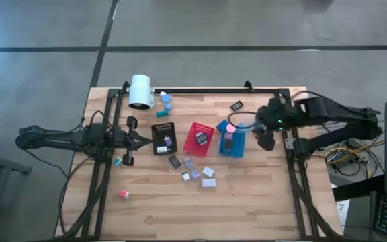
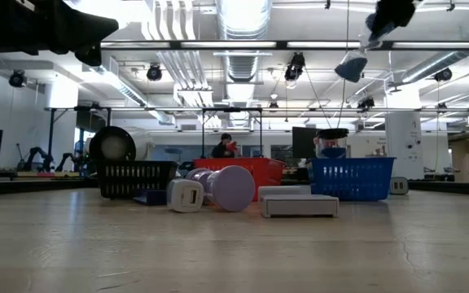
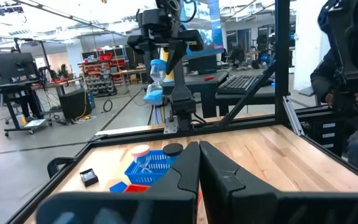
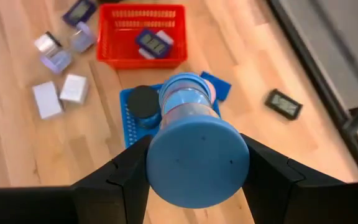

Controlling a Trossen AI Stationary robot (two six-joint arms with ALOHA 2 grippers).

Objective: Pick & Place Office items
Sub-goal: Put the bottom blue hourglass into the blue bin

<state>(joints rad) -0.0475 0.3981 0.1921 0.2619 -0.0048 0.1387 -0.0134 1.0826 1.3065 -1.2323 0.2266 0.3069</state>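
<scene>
My right gripper (image 4: 197, 180) hovers above the blue tray (image 1: 237, 149) and is shut on a small clear container with a blue round cap (image 4: 196, 155), which also shows in the low view (image 2: 352, 67). The tray holds a black-capped piece (image 4: 143, 99) and a pink cap (image 1: 231, 128). My left gripper (image 1: 144, 140) is shut and empty, near the black tray (image 1: 163, 138). White and lavender blocks (image 1: 199, 173) lie loose on the table. Blue caps (image 1: 166, 101) stand by the white cylinder (image 1: 140, 91). My right gripper pinches the container at its wide blue cap (image 4: 166, 158), one finger (image 4: 126, 174) on each side. The fingers slant down from the table's right side. The container is lifted clear above the blue tray, its clear body (image 4: 188, 109) reaching beyond the fingertips toward the tray.
The red tray (image 1: 198, 138) holds a small dark device. A black bit (image 1: 237, 105) lies near the far edge, a pink cap (image 1: 124, 194) and a teal bit (image 1: 117, 161) at the left. A black frame (image 1: 207, 91) borders the table.
</scene>
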